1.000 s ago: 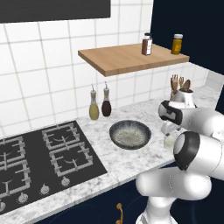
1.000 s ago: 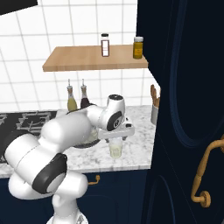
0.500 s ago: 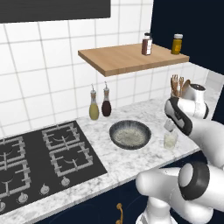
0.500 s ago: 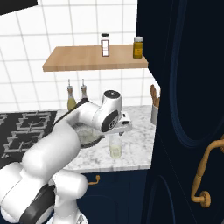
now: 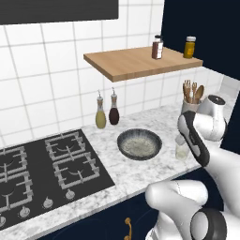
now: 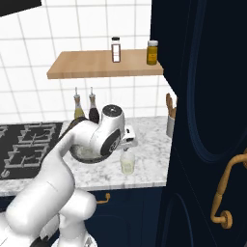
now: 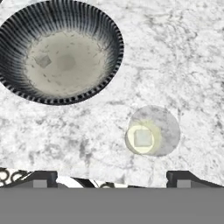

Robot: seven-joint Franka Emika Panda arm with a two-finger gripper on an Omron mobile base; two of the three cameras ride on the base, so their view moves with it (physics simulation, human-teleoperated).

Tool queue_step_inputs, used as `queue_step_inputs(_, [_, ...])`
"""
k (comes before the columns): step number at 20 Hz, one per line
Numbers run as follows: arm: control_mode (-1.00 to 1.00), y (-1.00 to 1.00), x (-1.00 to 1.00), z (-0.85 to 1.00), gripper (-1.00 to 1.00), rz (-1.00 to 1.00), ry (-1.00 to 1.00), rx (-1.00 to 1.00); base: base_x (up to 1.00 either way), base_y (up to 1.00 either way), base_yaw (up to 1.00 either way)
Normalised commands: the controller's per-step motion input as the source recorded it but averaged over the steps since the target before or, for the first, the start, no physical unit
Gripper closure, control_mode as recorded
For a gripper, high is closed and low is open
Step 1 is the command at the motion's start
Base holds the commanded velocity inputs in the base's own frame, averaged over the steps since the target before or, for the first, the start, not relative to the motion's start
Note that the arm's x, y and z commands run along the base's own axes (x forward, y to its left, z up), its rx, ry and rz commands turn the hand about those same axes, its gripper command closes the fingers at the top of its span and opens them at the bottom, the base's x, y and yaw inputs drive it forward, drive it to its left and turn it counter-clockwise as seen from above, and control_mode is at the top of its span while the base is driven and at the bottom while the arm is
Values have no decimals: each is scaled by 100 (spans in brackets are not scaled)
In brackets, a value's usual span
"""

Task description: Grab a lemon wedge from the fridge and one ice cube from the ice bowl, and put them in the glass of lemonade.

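Observation:
My gripper [image 7: 111, 181] hangs open just above the glass of lemonade [image 7: 152, 130], with nothing between its fingertips [image 7: 41, 179]. Inside the glass a whitish ice cube [image 7: 142, 138] lies in the pale yellow liquid. To the glass's left sits the ice bowl [image 7: 61, 26], dark and ribbed outside, with two ice cubes [image 7: 43, 60] on its speckled floor. From the base, the glass [image 5: 182, 150] stands right of the bowl [image 5: 139, 144] near the counter's front edge, and my gripper [image 6: 127, 146] sits over the glass [image 6: 127, 163]. The lemon wedge and the fridge are out of view.
Two oil bottles [image 5: 101, 115] stand by the tiled wall behind the bowl. A white cup of wooden utensils [image 5: 191, 101] is at the back right. A wooden shelf [image 5: 136, 61] with jars overhangs the counter. The stove [image 5: 42, 173] lies left. A tall navy cabinet [image 6: 207, 120] closes the right side.
The arm's elbow has swung round toward the right and forward, while the hand has stayed over the glass. The jaws remain open.

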Motion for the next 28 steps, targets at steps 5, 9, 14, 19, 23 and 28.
queue_step_inputs(5, [-100, 54, -60, 65, -100, 0, 5, -4, 0, 0, 0])
queue_step_inputs(9, [-100, 21, -56, 100, -100, -5, 34, -9, 0, 0, 0])
queue_step_inputs(14, [-100, 1, -95, 21, -100, -1, 8, -1, 0, 0, 0])
queue_step_inputs(19, [-100, 2, -87, -2, -100, 1, -2, 4, 0, 0, 0])
queue_step_inputs(23, [-100, 0, -9, 0, -100, 0, 0, 0, 0, 0, 0])
queue_step_inputs(28, [100, 0, 0, 0, -100, 0, 0, 0, -46, 7, -2])
